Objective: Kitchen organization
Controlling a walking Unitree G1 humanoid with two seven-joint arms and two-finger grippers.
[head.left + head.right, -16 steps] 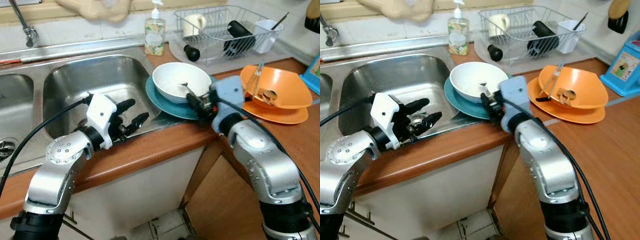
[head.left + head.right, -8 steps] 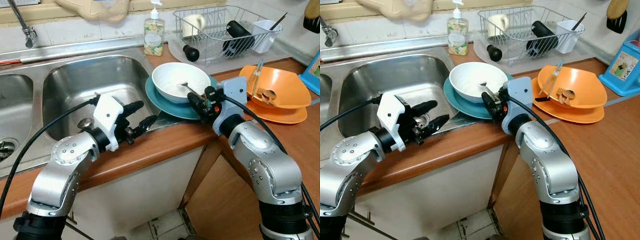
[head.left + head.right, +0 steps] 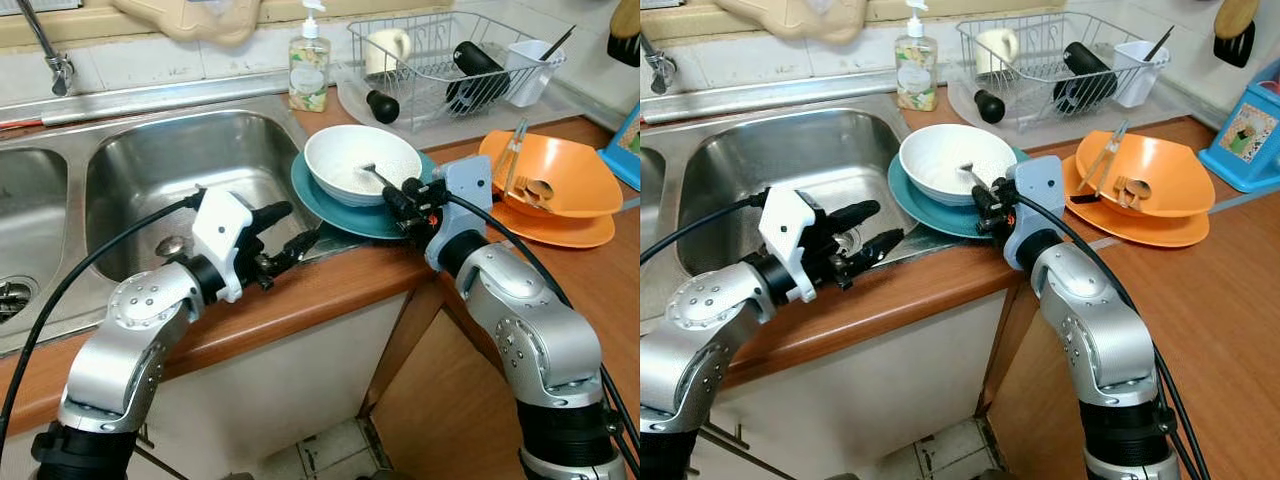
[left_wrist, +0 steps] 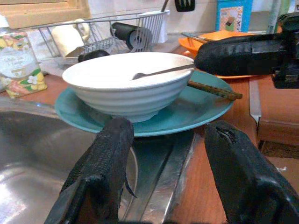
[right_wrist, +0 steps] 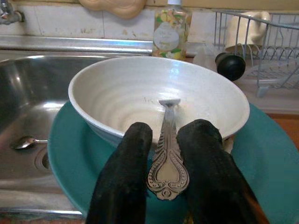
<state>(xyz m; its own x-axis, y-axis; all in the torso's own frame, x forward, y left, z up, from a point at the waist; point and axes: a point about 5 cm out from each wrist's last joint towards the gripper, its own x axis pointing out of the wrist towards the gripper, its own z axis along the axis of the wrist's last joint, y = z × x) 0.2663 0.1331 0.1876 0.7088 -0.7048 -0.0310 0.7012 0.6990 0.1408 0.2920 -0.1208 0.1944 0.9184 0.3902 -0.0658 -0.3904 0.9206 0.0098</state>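
A white bowl point(image 3: 350, 160) sits on a teal plate point(image 3: 308, 188) at the sink's right rim. A silver utensil point(image 5: 167, 158) lies in the bowl, its ornate handle poking over the near rim. My right gripper point(image 5: 169, 128) is at that rim, its two fingers closed on either side of the handle. A brown stick point(image 4: 215, 90) rests on the plate. My left gripper point(image 3: 290, 230) hovers open over the sink's edge, pointing at the plate from a short distance with nothing between its fingers.
The steel sink basin point(image 3: 170, 160) holds a small spoon point(image 5: 23, 141) near its drain. A soap bottle point(image 3: 309, 65) and a wire dish rack point(image 3: 450, 60) stand behind. An orange bowl with tongs point(image 3: 555, 175) sits on the wooden counter point(image 3: 1200, 330) to the right.
My left gripper has moved right along the sink's edge toward the teal plate. My right gripper has stayed at the bowl's rim, over the utensil's handle.
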